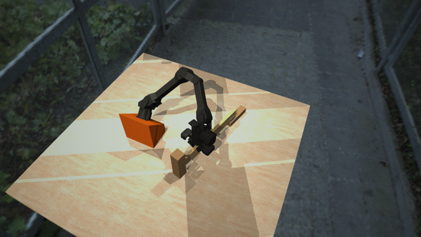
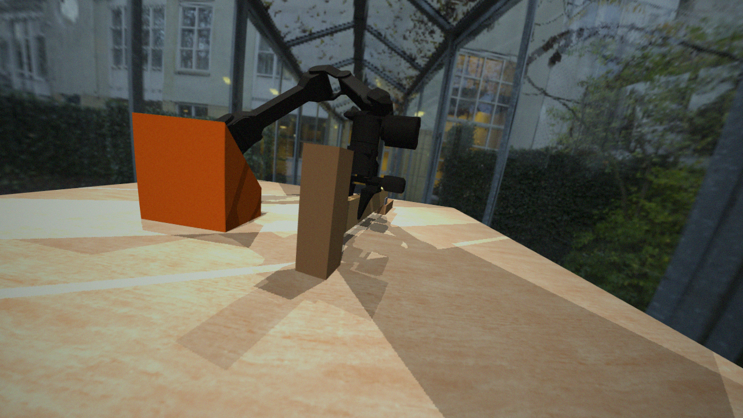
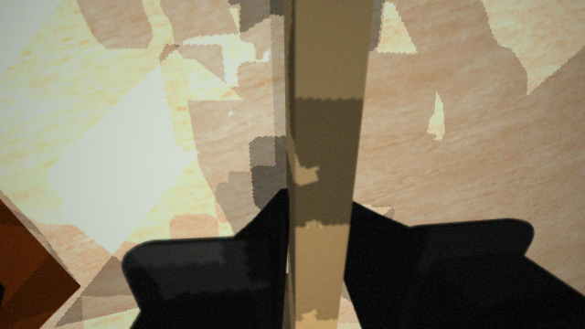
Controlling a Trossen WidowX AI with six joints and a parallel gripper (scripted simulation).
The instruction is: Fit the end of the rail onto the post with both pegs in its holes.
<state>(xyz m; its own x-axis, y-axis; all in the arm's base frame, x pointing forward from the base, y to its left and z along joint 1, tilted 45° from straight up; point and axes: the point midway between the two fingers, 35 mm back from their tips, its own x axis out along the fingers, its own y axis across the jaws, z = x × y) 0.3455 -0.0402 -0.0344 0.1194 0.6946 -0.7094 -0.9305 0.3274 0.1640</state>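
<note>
The end effector (image 3: 317,256) is squeezed tight on the rail (image 3: 326,137). One black finger (image 3: 256,256) presses on the left side of the rail and the other finger presses on the right side. In the wrist view the rail runs straight up the middle, between the two fingers, and goes on past the top edge.

In the top view the end effector (image 1: 203,144) holds the rail (image 1: 222,123) close to its near end, just beside the post (image 1: 177,162). The rail is long and thin. It goes from the post, under the end effector, away to the far right. Its far end sits at the footboard block (image 1: 238,112), a small brown block. The near end of the rail is right up by the post, but I cannot tell if the end touches the post. The pegs are hidden.

In the exterior view the post (image 2: 321,210) stands up tall on the tabletop (image 2: 467,332). The end effector (image 2: 366,200) points down just behind it, and a little bit of the rail (image 2: 381,204) shows there.

The arm (image 1: 179,85) bends up high and comes down to an orange block (image 1: 141,129) on the left. The orange block stands well apart from the post. Light and dark patches lie all over the tabletop (image 1: 88,188).
</note>
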